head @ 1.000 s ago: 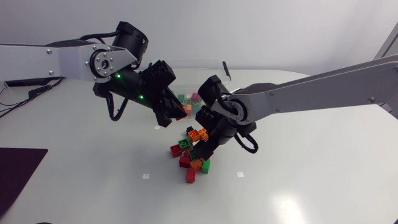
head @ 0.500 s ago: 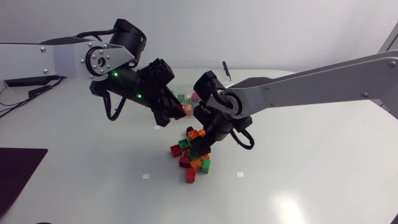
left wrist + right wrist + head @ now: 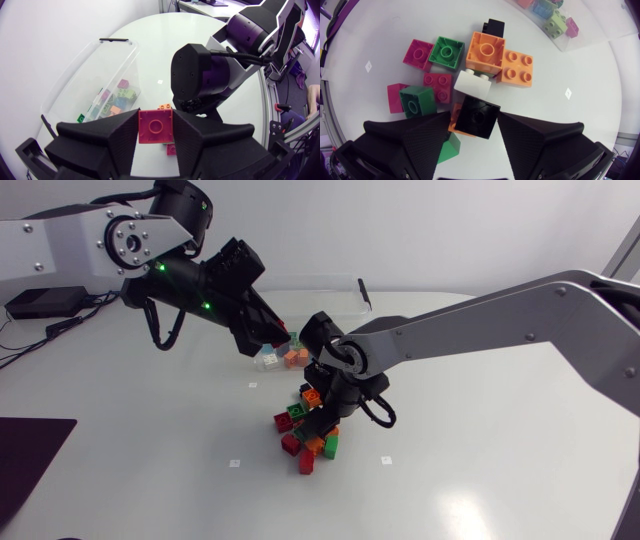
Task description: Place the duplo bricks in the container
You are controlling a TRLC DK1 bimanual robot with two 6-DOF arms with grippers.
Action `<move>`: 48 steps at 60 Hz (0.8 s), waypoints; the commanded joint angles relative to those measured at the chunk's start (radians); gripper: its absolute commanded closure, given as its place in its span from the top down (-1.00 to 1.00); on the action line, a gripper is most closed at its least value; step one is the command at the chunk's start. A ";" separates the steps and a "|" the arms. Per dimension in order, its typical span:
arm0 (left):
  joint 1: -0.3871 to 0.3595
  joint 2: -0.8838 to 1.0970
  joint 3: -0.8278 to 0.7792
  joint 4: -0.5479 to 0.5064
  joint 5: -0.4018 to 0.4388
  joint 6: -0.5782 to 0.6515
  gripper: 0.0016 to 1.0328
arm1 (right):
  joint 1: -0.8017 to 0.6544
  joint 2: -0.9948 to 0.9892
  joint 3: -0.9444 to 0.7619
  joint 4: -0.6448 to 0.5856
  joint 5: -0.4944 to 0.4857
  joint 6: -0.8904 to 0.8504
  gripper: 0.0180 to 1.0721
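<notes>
My left gripper [image 3: 270, 337] [image 3: 155, 131] is shut on a red brick [image 3: 155, 125] and hangs over the near end of the clear container [image 3: 345, 288] [image 3: 82, 70], which holds several coloured bricks [image 3: 116, 97]. A pile of duplo bricks [image 3: 303, 442] lies mid-table. My right gripper [image 3: 322, 412] [image 3: 476, 122] is down on that pile, open, with a black brick [image 3: 478, 116] between its fingers and a thin gap on one side. Ahead of it lie a white brick [image 3: 472, 84], two orange bricks [image 3: 486, 51], a green brick [image 3: 447, 53] and magenta ones [image 3: 417, 54].
A dark mat [image 3: 28, 450] lies at the table's front left corner. Small white markers [image 3: 234, 463] [image 3: 386, 461] sit on the tabletop near the pile. My right arm [image 3: 210, 75] stands close ahead of the left gripper.
My left arm has risen a little over the near end of the container with the red brick. My right gripper has shifted left, settled onto the pile and narrowed its fingers around the black brick.
</notes>
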 commanded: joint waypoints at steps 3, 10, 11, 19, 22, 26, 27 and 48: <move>0.007 -0.018 0.040 -0.015 0.019 -0.004 -0.47 | -0.009 0.018 0.027 -0.009 0.017 0.024 -0.05; 0.008 -0.018 0.052 -0.027 0.020 0.001 -0.47 | -0.014 0.008 0.021 -0.009 0.017 0.025 -0.13; 0.008 -0.018 0.052 -0.029 0.020 0.001 -0.47 | -0.015 0.005 0.017 -0.009 0.017 0.024 -0.13; 0.008 -0.018 0.054 -0.034 0.020 0.004 -0.47 | -0.021 -0.014 0.005 -0.008 0.015 0.024 -0.13; 0.008 -0.018 0.052 -0.034 0.020 0.005 -0.47 | -0.023 -0.022 0.002 -0.006 0.015 0.022 -0.13; 0.008 -0.018 0.052 -0.034 0.020 0.004 -0.47 | -0.025 -0.034 -0.003 -0.008 0.015 0.019 -0.22; 0.008 -0.020 0.052 -0.034 0.020 0.004 -0.47 | -0.025 -0.046 -0.007 -0.008 0.015 0.019 -0.26; 0.025 -0.022 0.098 -0.044 0.022 -0.002 -0.47 | -0.061 -0.199 -0.029 -0.043 0.014 -0.007 -0.29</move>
